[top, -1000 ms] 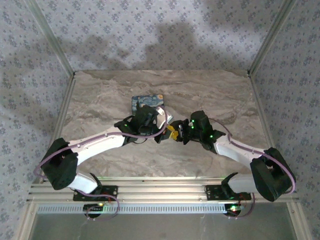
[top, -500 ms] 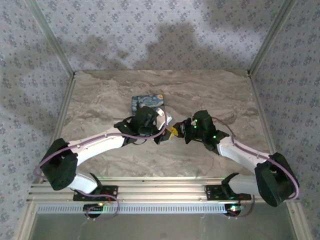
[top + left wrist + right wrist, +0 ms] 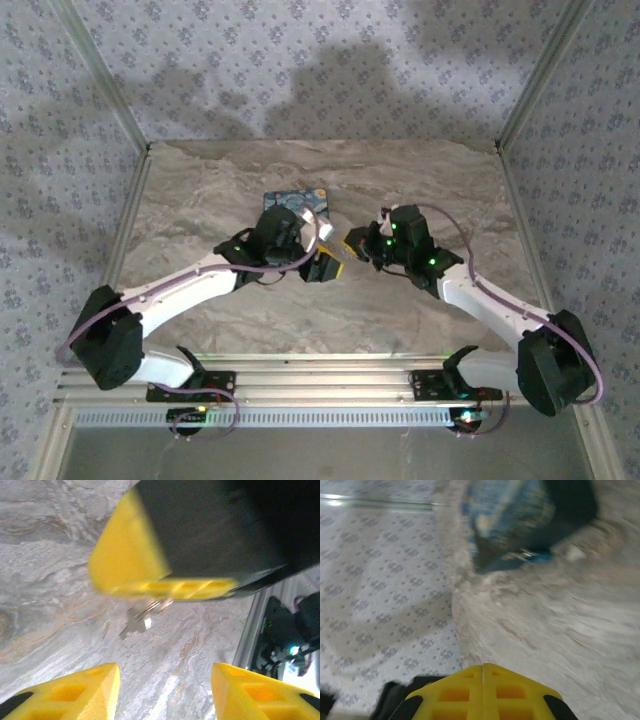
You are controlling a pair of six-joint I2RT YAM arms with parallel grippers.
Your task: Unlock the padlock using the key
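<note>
Key (image 3: 136, 624) at tip of closed R tool (image 3: 483, 669); L tool (image 3: 164, 674) parted.

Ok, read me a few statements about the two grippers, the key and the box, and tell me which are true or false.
1. The left gripper has its yellow fingers apart. True.
2. The right gripper is wide open. False: its fingers are pressed together.
3. In the left wrist view, a silver key on a ring shows just under the right gripper. True.
4. The blue painted box sits at the near edge, between the arm bases. False: it lies further out on the table, beyond the left gripper.
</note>
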